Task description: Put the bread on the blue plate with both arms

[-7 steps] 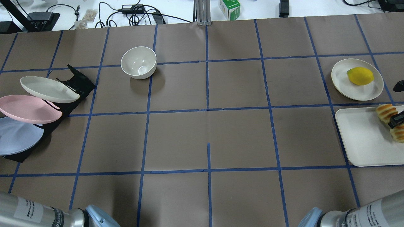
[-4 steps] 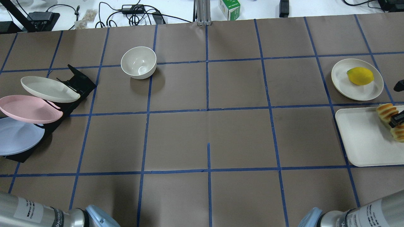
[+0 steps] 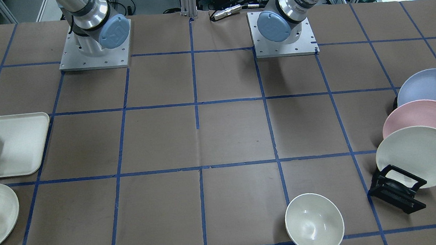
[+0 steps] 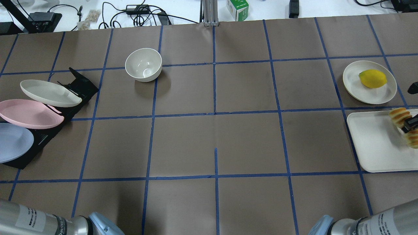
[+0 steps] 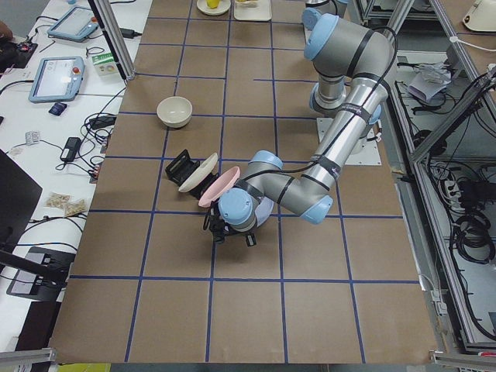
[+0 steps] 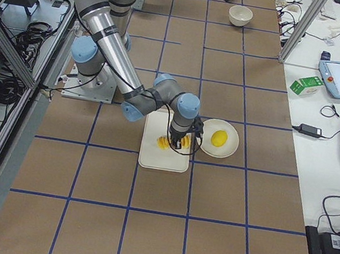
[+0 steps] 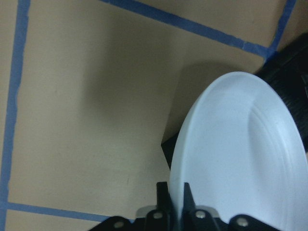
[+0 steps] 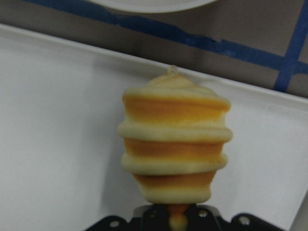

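While my left gripper [image 7: 174, 196] is clamped on the near rim of the blue plate [image 7: 240, 159], one finger on each face, the plate leans at the end slot of the black rack [image 4: 81, 85], just beside the pink plate [image 4: 29, 113], with the cream plate [image 4: 49, 93] beyond it. My right gripper [image 8: 176, 215] is closed across the middle of the bread [image 8: 174, 144], which sits over the white tray [image 8: 57, 120] at the far right of the table; whether the loaf is clear of the tray floor I cannot tell. The step in hand, as I judge it, is to free both items and bring them together. I should draw the plate out along its own slant, not sideways, so that it neither scrapes the pink plate nor tips the rack. A thin rim pinch will let the plate swing, so I should move slowly and lay it flat on open table before releasing. The loaf I should raise straight up and carry level, since its ridged surface may slip, and lower it only once the plate lies flat.
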`<state>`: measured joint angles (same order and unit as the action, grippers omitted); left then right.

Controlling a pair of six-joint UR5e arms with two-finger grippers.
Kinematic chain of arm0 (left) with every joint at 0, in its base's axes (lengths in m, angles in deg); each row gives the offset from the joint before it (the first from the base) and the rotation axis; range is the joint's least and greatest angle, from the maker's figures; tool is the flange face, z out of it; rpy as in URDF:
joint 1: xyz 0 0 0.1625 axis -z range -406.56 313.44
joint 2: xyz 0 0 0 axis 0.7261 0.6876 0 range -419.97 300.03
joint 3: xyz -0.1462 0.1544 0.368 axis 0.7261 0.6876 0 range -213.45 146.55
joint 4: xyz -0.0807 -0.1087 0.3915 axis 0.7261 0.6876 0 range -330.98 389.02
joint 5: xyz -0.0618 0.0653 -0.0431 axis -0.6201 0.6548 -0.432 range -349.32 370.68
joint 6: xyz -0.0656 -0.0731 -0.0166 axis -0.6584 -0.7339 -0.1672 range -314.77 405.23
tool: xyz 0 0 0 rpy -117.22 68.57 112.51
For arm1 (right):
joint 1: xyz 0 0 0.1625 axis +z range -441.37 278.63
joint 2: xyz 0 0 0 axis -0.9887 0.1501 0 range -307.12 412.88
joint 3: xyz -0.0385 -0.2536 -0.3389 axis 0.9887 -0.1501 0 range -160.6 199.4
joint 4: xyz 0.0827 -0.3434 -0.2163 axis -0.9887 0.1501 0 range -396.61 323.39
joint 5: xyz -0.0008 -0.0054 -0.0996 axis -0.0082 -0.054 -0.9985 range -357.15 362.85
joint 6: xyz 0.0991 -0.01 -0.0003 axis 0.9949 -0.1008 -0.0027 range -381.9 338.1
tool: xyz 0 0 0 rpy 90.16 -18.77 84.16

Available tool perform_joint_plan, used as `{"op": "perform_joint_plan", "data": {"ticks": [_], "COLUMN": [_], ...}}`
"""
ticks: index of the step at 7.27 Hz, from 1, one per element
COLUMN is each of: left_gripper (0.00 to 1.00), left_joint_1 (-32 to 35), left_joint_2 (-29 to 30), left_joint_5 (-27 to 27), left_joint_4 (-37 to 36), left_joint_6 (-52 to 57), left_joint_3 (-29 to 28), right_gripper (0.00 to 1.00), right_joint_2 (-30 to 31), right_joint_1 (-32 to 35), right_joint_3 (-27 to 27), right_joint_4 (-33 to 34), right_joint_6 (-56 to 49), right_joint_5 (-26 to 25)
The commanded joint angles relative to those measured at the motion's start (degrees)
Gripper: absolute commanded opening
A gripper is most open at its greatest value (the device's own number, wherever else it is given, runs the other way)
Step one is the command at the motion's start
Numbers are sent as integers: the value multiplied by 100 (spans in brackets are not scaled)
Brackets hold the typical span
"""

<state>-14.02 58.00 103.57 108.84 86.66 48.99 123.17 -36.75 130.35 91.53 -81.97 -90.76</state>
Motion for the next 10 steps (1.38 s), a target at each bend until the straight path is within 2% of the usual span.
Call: {"op": "perform_joint_plan", "data": {"ticks": [1,3,5,7,8,9,10], "left_gripper": [0,0,0,0,0,0,0], "left_joint_1": [24,24,120,636,892,1321,1899], "left_joint_2": [-212,-537,-836,-1362,-1591,-1707,-1769], "left_joint_5": [324,728,1142,1301,1206,874,775], "left_joint_4": [129,768,1306,1552,1624,1633,1625], "left_joint_6": [23,93,102,67,23,-3,-290], "left_joint_3": [-166,-569,-948,-975,-967,-940,-958], "right_gripper": [7,7,7,8,8,8,8], "right_joint_2": [264,756,889,1283,1573,1793,1839], "right_joint_1": [47,318,652,871,1125,1285,1391], "right_joint_3": [6,6,-12,-12,-20,-12,-20], "right_joint_4": [-339,-797,-1078,-1412,-1623,-1781,-1887], "right_joint_6": [423,820,1294,1724,1979,2191,2358], "right_joint_5": [0,0,-9,-9,-44,-35,-18]}}
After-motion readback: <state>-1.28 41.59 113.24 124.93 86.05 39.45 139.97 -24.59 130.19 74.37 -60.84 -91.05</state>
